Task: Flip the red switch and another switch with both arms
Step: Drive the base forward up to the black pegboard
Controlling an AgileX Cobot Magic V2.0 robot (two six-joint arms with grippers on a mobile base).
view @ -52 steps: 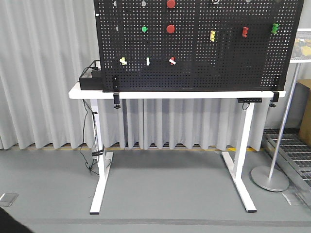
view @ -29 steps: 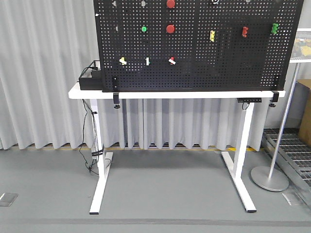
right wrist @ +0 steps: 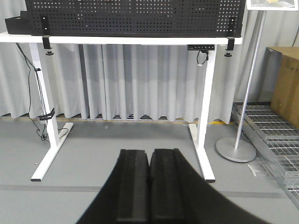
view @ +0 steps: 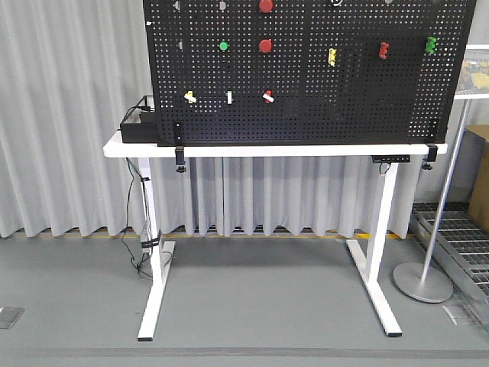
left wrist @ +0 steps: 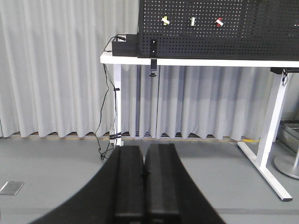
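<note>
The red switch (view: 267, 96), a small white lever on a red base, sits low on the black pegboard (view: 344, 99); the left wrist view shows the red switch (left wrist: 218, 21) too. The other switch (view: 189, 97), with a yellowish base, is at the left end of the same row, and this yellow switch (left wrist: 165, 20) also appears in the left wrist view. My left gripper (left wrist: 144, 149) is shut and empty, far from the board and low over the floor. My right gripper (right wrist: 149, 151) is likewise shut and empty. Neither gripper shows in the front view.
A green-tinted white toggle (view: 229, 97) stands between the two switches. Round red buttons (view: 265, 46) and a green button (view: 224, 46) sit above. The board is clamped to a white table (view: 267, 150) holding a black box (view: 137, 130). A pole stand (view: 420, 283) and cardboard box (view: 479, 176) are at the right.
The board and table have slid slightly left in the front view. A dark shape at the bottom-left corner has gone from view.
</note>
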